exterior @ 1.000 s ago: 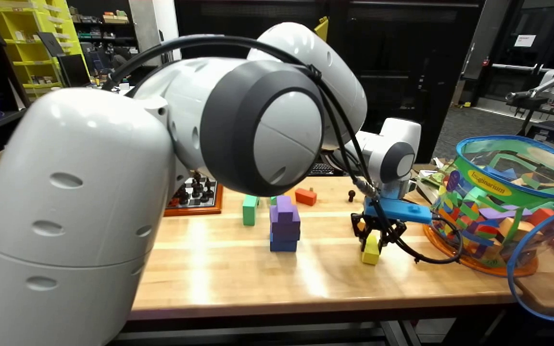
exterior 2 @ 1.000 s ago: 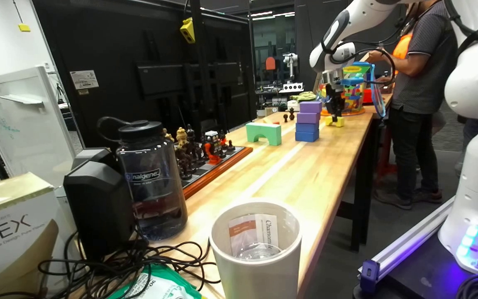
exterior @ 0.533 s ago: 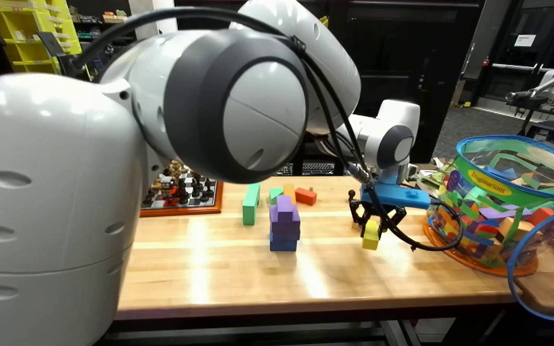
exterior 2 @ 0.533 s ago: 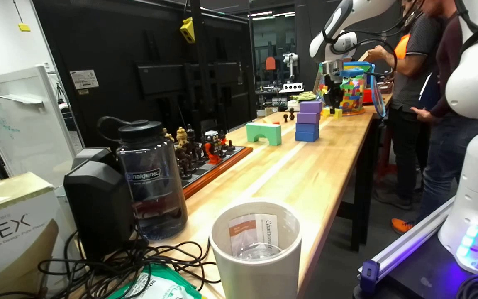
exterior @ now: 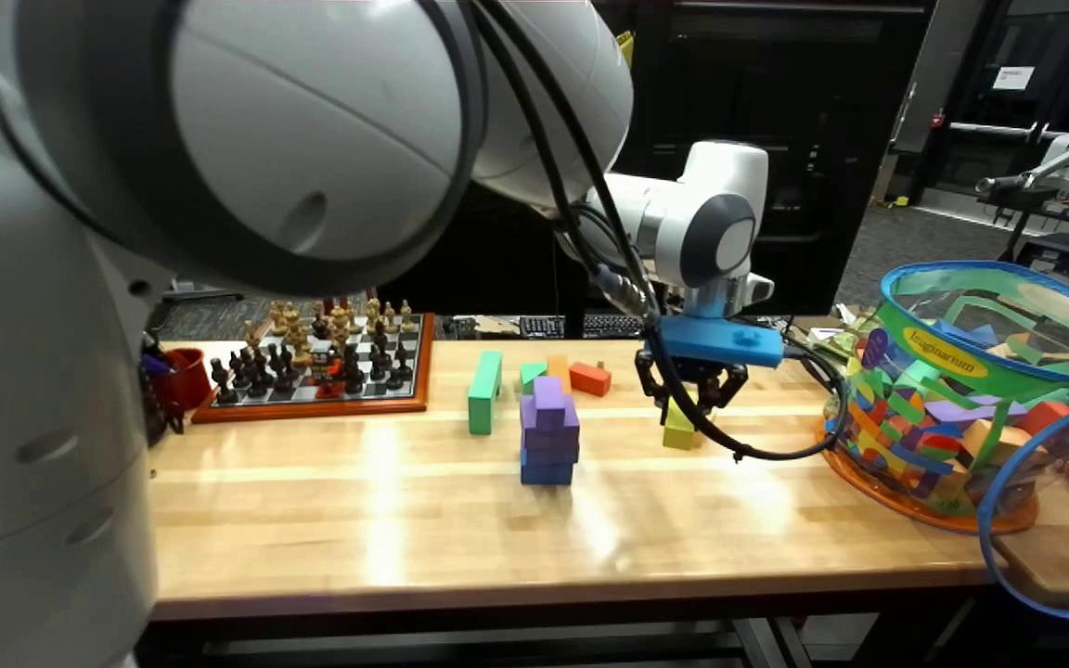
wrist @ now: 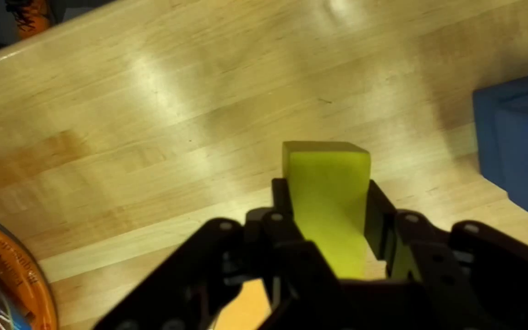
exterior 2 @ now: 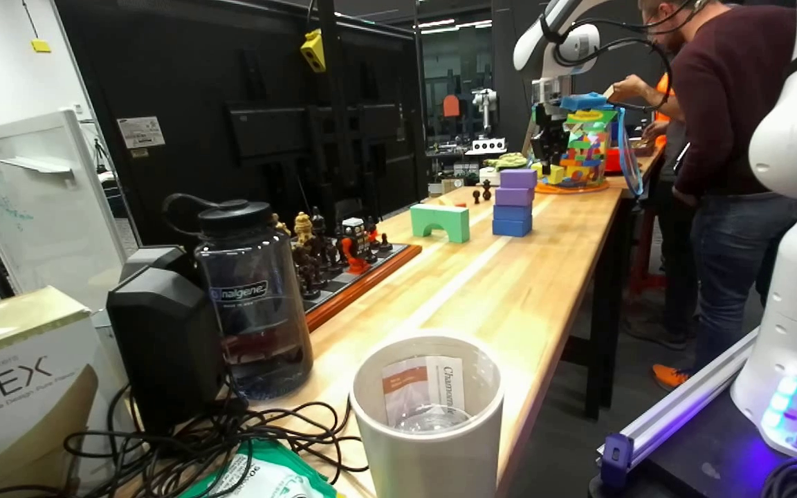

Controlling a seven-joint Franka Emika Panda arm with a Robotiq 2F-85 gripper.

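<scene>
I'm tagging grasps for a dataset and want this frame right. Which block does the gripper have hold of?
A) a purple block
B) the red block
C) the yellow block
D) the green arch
C: in the wrist view the gripper is closed on the yellow block, its jaws against both sides.

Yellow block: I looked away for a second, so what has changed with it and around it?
The yellow block, still gripped by the end effector, has moved up and, in an exterior view, left toward the blue-and-purple stack. Nothing was let go. A person in maroon has come into fuller view. The stack and the green arch stayed put.
</scene>
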